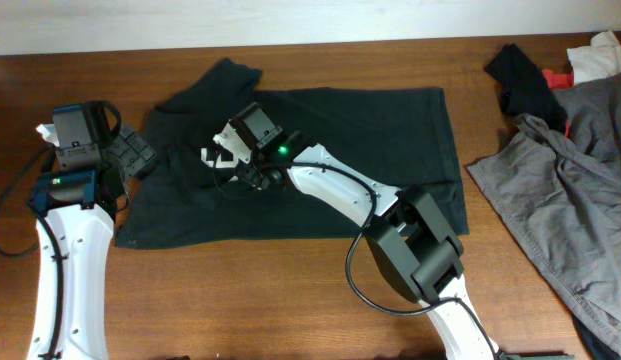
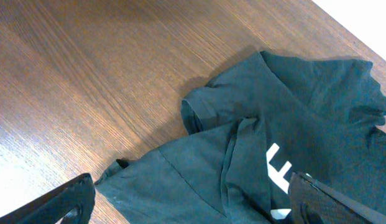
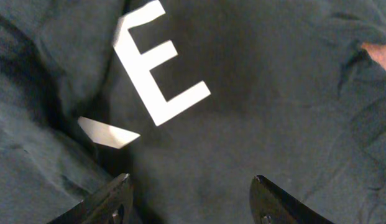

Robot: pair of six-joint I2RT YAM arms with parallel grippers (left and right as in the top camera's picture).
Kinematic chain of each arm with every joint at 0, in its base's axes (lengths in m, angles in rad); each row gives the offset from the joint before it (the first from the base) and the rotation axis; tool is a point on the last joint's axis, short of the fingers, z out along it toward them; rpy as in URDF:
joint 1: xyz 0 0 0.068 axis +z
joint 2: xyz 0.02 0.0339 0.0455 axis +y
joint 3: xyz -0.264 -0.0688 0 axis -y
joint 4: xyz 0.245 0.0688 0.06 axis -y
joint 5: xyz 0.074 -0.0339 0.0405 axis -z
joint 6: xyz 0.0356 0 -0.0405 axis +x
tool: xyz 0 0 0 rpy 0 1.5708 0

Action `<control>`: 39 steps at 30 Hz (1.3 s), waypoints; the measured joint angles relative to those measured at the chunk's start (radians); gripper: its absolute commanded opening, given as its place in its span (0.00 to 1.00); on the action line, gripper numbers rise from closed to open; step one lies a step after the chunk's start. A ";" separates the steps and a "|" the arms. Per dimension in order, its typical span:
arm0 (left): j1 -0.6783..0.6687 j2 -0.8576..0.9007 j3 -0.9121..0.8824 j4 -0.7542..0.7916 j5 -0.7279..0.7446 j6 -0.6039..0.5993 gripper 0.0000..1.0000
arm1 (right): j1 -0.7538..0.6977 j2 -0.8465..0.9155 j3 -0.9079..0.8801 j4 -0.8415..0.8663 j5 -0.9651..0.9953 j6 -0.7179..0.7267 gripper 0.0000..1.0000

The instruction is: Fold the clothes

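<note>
On brown wooden table point(image 1: 240, 300), large very dark blackish-green soft fabric garment point(image 1: 390, 130) lies spread roughly flat at ctr, sleeve bunched on its L side, white "E"-like logo point(image 3: 161, 68) facing up. R gripper point(image 1: 228, 160) hangs right over logo, jaws parted, released, nothing betw. its fingers point(image 3: 112, 199); fabric beneath is creased. L gripper point(image 1: 138, 155) sits at garment's L edge by sleeve, jaws spread wide, grasping nothing; L wrist view shows folded sleeve w/ bare wood beyond. Far R of table: light grey crumpled garment point(image 1: 570, 200) just beside dark one's R edge, small black cloth piece point(image 1: 525, 80), red scrap point(image 1: 558, 77), white cloth point(image 1: 600, 55).
</note>
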 measured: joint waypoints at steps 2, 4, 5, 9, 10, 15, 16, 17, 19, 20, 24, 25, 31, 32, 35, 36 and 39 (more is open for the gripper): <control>0.000 0.000 0.000 0.000 0.000 0.000 0.99 | 0.015 0.000 0.002 -0.020 0.000 -0.003 0.54; 0.000 0.000 0.000 0.000 0.000 0.000 0.99 | 0.039 0.000 0.002 -0.045 -0.001 0.002 0.52; 0.000 0.000 0.000 0.000 0.000 0.000 0.99 | 0.052 0.000 0.002 -0.050 -0.003 0.002 0.49; 0.000 0.000 0.000 0.000 0.000 0.000 0.99 | 0.107 0.000 0.002 -0.049 -0.009 0.003 0.45; 0.000 0.000 0.000 0.000 0.000 0.000 0.99 | 0.119 0.000 0.002 -0.049 -0.011 0.002 0.43; 0.000 0.000 0.000 0.000 0.000 0.000 0.99 | 0.143 0.000 0.002 -0.049 -0.015 0.046 0.38; 0.000 0.000 0.000 0.000 0.000 0.000 0.99 | 0.143 0.000 0.002 -0.049 -0.016 0.058 0.38; 0.000 0.000 0.000 0.000 0.000 0.000 0.99 | 0.140 0.000 0.002 -0.049 -0.016 0.073 0.38; 0.000 0.000 0.000 0.000 0.000 0.000 0.99 | 0.138 0.000 0.002 -0.048 -0.020 0.095 0.35; 0.000 0.000 0.000 0.000 0.000 0.000 0.99 | 0.138 0.000 0.002 -0.044 -0.028 0.111 0.34; 0.000 0.000 0.000 0.000 0.000 0.000 0.99 | 0.137 0.002 0.002 -0.023 -0.066 0.156 0.34; 0.000 0.000 0.000 0.000 0.000 0.000 0.99 | 0.137 0.005 0.002 -0.017 -0.078 0.163 0.34; 0.000 0.000 0.000 0.000 0.000 0.000 0.99 | 0.138 0.048 0.002 0.002 -0.115 0.187 0.35; 0.000 0.000 0.000 0.000 0.000 0.000 0.99 | 0.138 0.055 0.002 0.002 -0.118 0.187 0.35; 0.000 0.000 0.000 0.000 0.000 0.000 0.99 | 0.142 0.069 0.002 0.010 -0.122 0.190 0.35; 0.000 0.000 0.000 0.000 0.000 0.000 0.99 | 0.143 0.071 0.002 0.015 -0.124 0.191 0.35; 0.000 0.000 0.000 0.000 0.000 0.000 0.99 | 0.151 0.071 0.002 0.031 -0.129 0.191 0.36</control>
